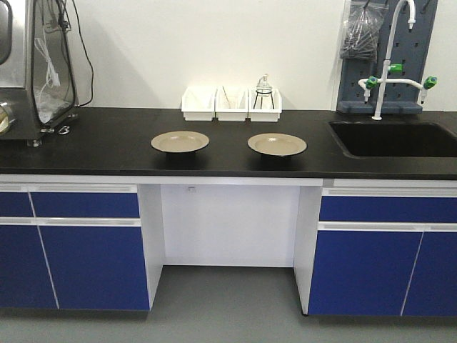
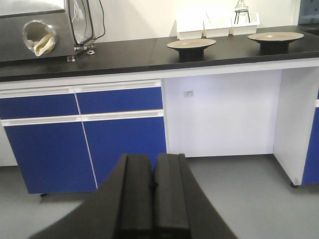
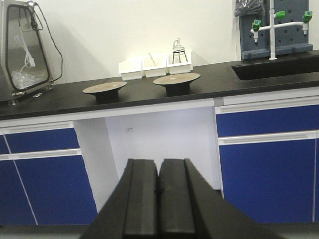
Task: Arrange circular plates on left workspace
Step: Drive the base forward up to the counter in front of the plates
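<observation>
Two round tan plates with dark undersides sit apart on the black countertop (image 1: 107, 153) near its middle: the left plate (image 1: 180, 141) and the right plate (image 1: 277, 143). The left wrist view shows them far off, the left plate (image 2: 191, 44) and the right plate (image 2: 275, 37); the right wrist view has the left plate (image 3: 104, 88) and the right plate (image 3: 176, 78). My left gripper (image 2: 153, 158) is shut and empty, low above the floor, well short of the counter. My right gripper (image 3: 158, 163) is also shut and empty, below counter height. Neither gripper shows in the front view.
Three white bins (image 1: 231, 104) and a small flask (image 1: 263, 87) stand at the back wall behind the plates. A metal cabinet with a glass door (image 1: 36, 68) occupies the far left. A sink basin (image 1: 396, 138) and tap (image 1: 389, 61) lie at the right. Blue cabinets (image 1: 86, 243) flank a knee gap.
</observation>
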Motion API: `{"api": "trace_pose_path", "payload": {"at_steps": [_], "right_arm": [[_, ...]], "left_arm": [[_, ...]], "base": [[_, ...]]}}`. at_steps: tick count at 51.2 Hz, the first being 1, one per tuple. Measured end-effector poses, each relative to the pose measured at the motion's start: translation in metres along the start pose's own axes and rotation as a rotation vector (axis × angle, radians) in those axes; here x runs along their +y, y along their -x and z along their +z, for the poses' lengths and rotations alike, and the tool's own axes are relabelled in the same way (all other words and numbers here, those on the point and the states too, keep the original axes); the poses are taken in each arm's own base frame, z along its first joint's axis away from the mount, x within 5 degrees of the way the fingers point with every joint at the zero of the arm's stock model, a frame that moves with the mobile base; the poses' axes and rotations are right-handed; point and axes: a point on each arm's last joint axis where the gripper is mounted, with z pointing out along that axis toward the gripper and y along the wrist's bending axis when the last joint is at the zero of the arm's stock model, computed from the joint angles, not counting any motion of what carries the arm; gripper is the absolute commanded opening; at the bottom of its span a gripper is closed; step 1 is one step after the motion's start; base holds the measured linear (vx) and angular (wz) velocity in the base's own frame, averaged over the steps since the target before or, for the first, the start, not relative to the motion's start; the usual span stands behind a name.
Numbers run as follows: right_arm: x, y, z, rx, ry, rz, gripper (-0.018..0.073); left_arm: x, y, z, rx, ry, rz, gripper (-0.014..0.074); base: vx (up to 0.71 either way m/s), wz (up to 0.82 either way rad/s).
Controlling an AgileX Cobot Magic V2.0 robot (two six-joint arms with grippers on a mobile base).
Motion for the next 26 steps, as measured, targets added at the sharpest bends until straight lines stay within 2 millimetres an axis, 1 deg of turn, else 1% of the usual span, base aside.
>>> {"api": "trace_pose_path", "payload": {"at_steps": [10,26], "right_arm": [[0.0000,0.0000,0.0000,0.000,0.000,0.000,-0.0004],[0.0000,0.0000,0.0000,0.000,0.000,0.000,-0.0004]], "left_arm": [[0.0000,0.0000,0.0000,0.000,0.000,0.000,0.0000],[0.0000,0.0000,0.0000,0.000,0.000,0.000,0.0000]], "base": [[0.39,0.03],[0.50,-0.05]]}}
